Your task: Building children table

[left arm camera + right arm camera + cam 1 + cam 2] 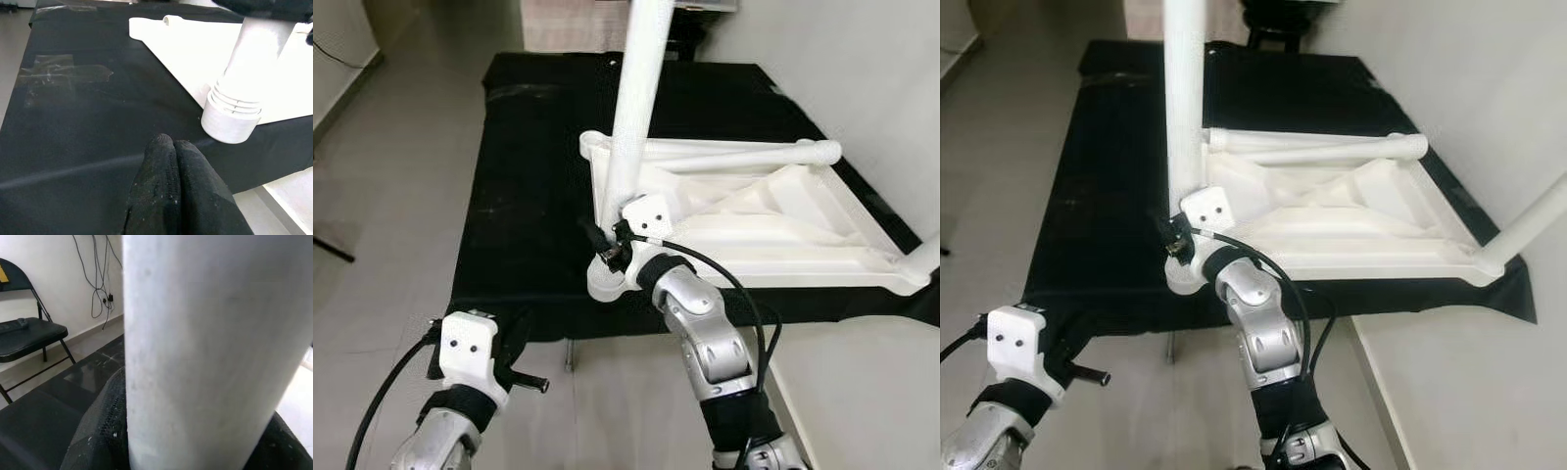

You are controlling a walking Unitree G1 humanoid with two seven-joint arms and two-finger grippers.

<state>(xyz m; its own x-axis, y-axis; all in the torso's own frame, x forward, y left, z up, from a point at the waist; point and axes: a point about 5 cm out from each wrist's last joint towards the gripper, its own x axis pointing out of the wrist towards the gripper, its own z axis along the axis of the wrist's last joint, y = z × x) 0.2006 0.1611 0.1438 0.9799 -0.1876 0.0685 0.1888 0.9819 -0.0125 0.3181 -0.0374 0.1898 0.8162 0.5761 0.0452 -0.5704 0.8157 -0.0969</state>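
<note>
An upside-down white children's table top (783, 235) lies on the black-covered table (529, 176). One white leg (636, 98) stands upright in the ribbed socket (230, 120) at its near left corner. My right gripper (610, 245) is shut on that leg just above the socket; the leg (205, 347) sits between its black fingers (102, 431). A second leg (744, 157) lies across the far side of the top. A third leg (925, 257) sticks out from the near right corner. My left gripper (172, 142) hovers shut and empty at the cloth's front edge, left of the socket.
A white surface (862, 392) adjoins the table at the near right, with a white wall (891, 88) behind it. Bare floor (391, 196) runs along the left. A black folding chair (29, 333) and hanging cables (98, 274) stand by a wall.
</note>
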